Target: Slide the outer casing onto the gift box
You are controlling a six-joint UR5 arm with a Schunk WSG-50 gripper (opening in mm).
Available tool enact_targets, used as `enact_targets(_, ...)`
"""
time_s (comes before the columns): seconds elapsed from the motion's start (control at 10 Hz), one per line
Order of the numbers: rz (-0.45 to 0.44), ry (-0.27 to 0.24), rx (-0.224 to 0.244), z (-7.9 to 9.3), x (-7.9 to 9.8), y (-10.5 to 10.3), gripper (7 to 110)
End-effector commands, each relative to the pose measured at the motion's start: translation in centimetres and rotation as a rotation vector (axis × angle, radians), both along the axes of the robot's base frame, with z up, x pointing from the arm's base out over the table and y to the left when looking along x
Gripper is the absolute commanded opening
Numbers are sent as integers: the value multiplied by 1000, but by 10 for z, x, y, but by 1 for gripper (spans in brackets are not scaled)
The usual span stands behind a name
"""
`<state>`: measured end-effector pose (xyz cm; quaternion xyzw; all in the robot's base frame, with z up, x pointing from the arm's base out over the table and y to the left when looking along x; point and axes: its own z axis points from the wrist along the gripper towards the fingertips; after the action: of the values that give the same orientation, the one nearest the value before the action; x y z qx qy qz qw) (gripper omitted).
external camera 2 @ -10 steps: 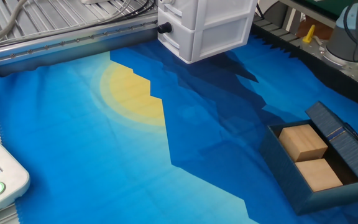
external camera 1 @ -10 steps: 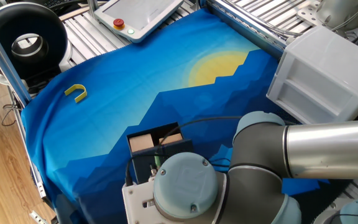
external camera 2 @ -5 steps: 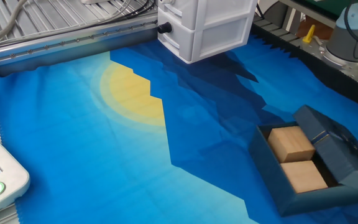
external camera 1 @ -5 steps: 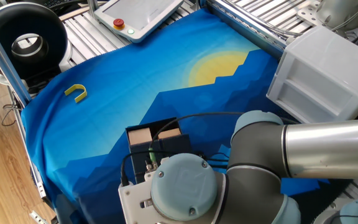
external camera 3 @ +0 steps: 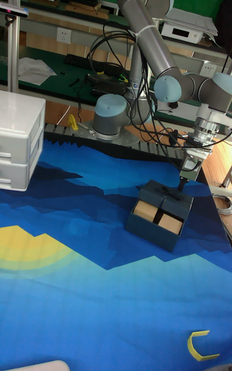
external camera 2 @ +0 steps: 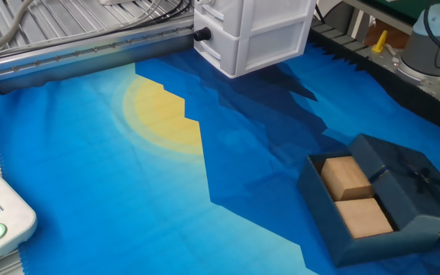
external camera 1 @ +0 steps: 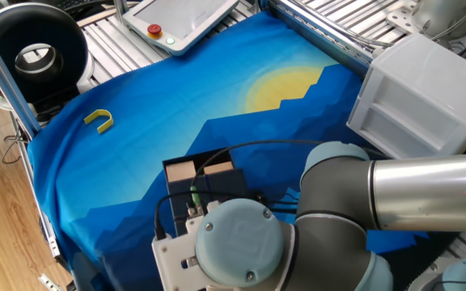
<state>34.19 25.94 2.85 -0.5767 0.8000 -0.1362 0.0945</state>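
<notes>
The gift box (external camera 2: 321,221) is a dark square tray on the blue cloth, with two tan blocks (external camera 2: 346,177) showing in its uncovered half. The outer casing (external camera 2: 403,191), dark with a thin crossed ribbon and bow on top, covers the tray's other half. In the tall fixed view my gripper (external camera 3: 181,189) reaches down from the right onto the far edge of the casing (external camera 3: 171,199), fingers together on it. The gift box (external camera 3: 151,232) sits below it. In one fixed view the tray (external camera 1: 183,171) and casing (external camera 1: 231,187) peek out behind my wrist, which hides the gripper.
A large white plastic bin (external camera 2: 254,30) stands at the cloth's back edge, also seen in the tall view (external camera 3: 19,142). A yellow U-shaped piece (external camera 1: 98,120) lies near the cloth's left corner. A white pendant with a red button (external camera 1: 176,20) rests beyond the cloth.
The casing has slid further over the tray, hiding more of the tan blocks. The whole box has also shifted across the cloth, away from my gripper's side.
</notes>
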Motion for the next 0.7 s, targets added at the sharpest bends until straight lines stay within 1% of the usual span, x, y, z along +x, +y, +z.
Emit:
enact_targets(0.0,22,5,-4,13,16,-9,7)
enact_targets(0.2,46,14,2,21,29,-16,7)
enact_targets(0.4,35,19,12,24,32,-19,7)
enact_targets(0.6,38,8,16,25,39,-24,7)
